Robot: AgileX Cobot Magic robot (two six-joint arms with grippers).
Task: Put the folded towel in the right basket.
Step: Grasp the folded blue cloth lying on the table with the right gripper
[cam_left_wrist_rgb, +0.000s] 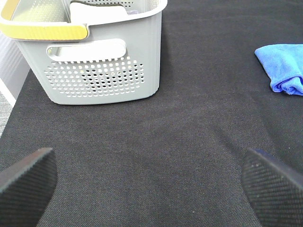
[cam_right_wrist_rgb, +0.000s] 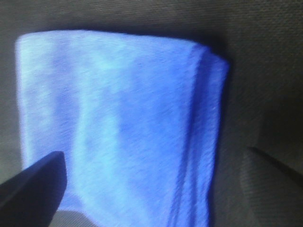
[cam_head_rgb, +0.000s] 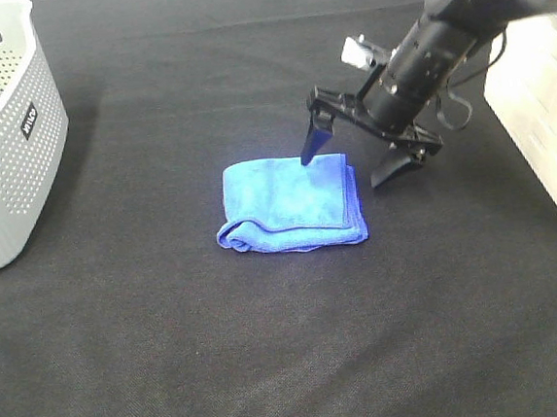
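Note:
The folded blue towel point(cam_head_rgb: 291, 203) lies flat on the black cloth in the middle of the table. My right gripper point(cam_head_rgb: 355, 166) is open and hovers low over the towel's far right corner, one finger point(cam_head_rgb: 312, 147) over the towel's back edge, the other finger point(cam_head_rgb: 394, 166) beyond its right side. The right wrist view shows the towel point(cam_right_wrist_rgb: 118, 127) close up between the fingertips. The right basket point(cam_head_rgb: 544, 117) is white and stands at the right edge. My left gripper point(cam_left_wrist_rgb: 151, 189) is open and empty over bare cloth; the towel point(cam_left_wrist_rgb: 284, 68) shows far off.
A grey perforated basket point(cam_head_rgb: 5, 145) stands at the left edge of the table; in the left wrist view point(cam_left_wrist_rgb: 104, 71) it has a yellow handle and holds something white. Black cloth point(cam_head_rgb: 290, 344) covers the table.

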